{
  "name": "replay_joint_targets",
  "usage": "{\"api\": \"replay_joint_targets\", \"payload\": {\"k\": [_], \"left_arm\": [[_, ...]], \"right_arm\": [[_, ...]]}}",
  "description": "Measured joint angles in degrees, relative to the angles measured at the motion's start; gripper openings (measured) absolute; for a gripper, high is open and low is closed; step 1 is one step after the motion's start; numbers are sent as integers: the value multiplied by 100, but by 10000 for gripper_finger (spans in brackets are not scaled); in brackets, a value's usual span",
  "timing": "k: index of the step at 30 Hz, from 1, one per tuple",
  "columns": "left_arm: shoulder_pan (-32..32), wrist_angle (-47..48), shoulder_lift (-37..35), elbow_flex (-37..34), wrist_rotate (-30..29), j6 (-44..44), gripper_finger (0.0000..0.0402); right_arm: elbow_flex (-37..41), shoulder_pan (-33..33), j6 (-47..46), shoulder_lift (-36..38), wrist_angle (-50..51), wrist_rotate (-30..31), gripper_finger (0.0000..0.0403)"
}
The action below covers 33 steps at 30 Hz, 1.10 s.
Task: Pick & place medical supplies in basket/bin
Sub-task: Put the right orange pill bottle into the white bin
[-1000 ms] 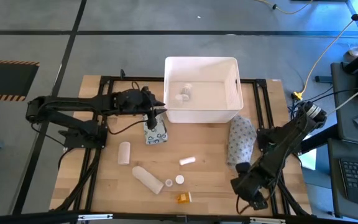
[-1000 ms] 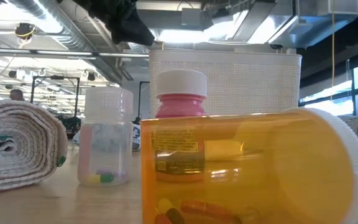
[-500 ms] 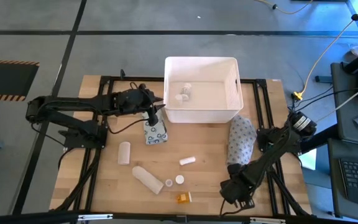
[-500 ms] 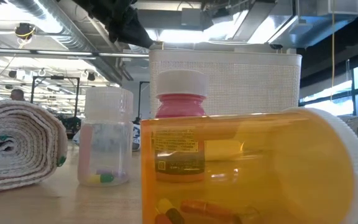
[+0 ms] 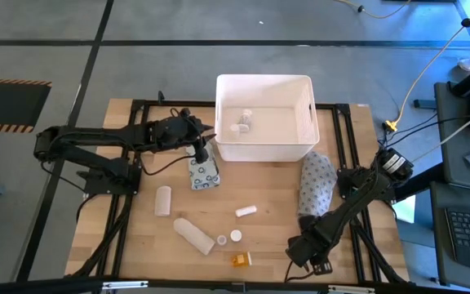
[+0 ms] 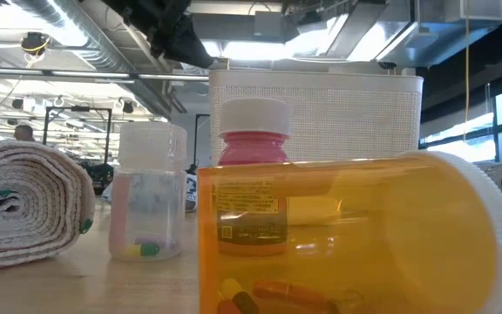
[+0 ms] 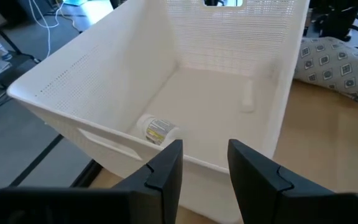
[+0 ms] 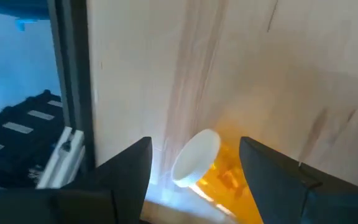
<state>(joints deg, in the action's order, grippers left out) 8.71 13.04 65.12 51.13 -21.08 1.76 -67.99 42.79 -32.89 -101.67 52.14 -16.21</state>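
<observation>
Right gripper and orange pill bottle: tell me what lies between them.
Bare wood only: in the high view the right gripper sits beside the orange pill bottle, fingers open.

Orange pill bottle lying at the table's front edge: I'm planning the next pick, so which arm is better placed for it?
Right. The right gripper sits beside the orange pill bottle, fingers open toward it in the right wrist view. The left gripper is at the white plastic tub.

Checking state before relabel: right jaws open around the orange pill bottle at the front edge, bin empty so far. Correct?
Not quite. The bin is not empty: the left wrist view shows a small labelled bottle lying inside it. The right gripper has its jaws open beside, not around, the orange pill bottle at the front edge.
</observation>
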Motion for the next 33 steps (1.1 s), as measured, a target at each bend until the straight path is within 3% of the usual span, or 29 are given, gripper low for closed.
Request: {"api": "replay_joint_targets", "payload": {"k": [5,10,15,23,27,33], "left_arm": [[0,0,0,0,-42,0,120],[0,0,0,0,-51,33,120],[0,0,0,0,-55,47,120],[0,0,0,0,-55,52,120],[0,2,0,0,-55,52,120],[0,2,0,0,-53,52,120]], "right_arm": [[0,-15,349,2,-8,730,243],[-1,-32,317,4,-24,886,245],[0,-31,318,4,-131,1206,279],[0,-31,502,7,-184,1226,356],[0,-11,567,16,415,990,367],[0,514,1476,42,754,963,368]]}}
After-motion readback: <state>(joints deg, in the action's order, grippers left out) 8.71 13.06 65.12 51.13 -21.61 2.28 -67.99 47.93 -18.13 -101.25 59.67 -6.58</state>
